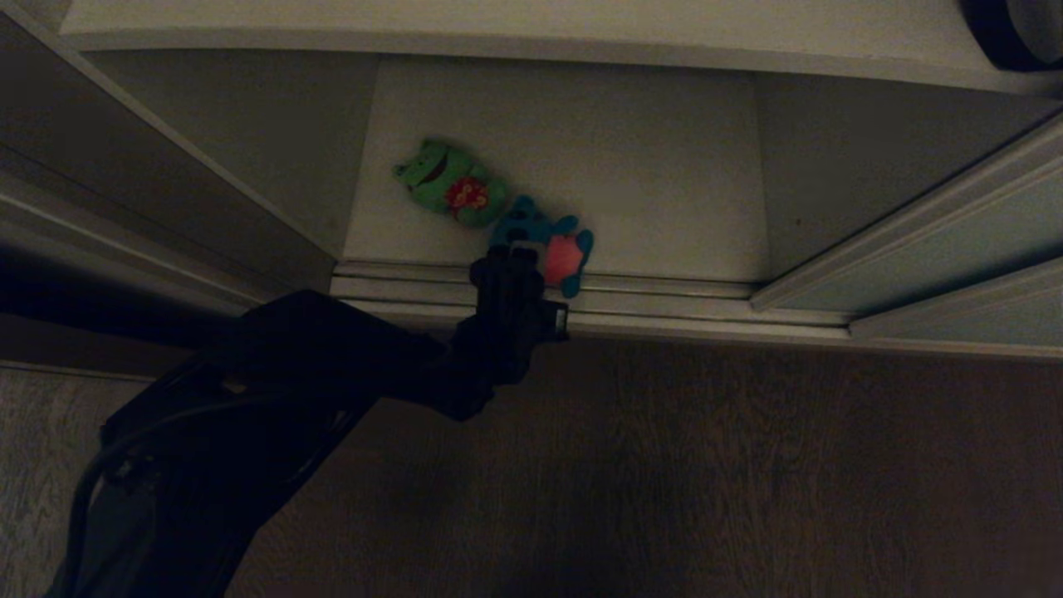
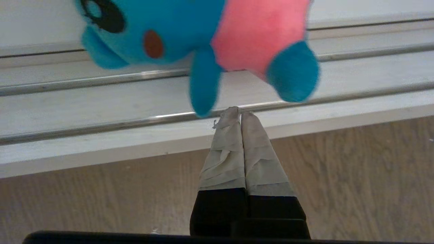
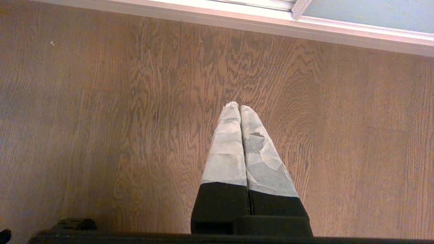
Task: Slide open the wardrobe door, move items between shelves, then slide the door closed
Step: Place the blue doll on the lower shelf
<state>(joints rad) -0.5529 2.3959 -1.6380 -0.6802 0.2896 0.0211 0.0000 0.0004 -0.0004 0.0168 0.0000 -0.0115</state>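
- Head view: our left gripper [image 1: 516, 253] reaches the blue plush toy [image 1: 558, 246] lying at the front edge of the bottom shelf [image 1: 664, 166], beside the green plush toy [image 1: 453, 184].
- Left wrist view: fingers pressed together, empty; the toy looks soft and light, best pinched at its belly.
- Right wrist view: our right gripper [image 3: 237, 105] hangs closed over the wooden floor [image 3: 101, 118].

Off-white shelf [image 1: 648, 174] — green toy [image 1: 453, 184], blue toy [image 1: 544, 237] at its front edge
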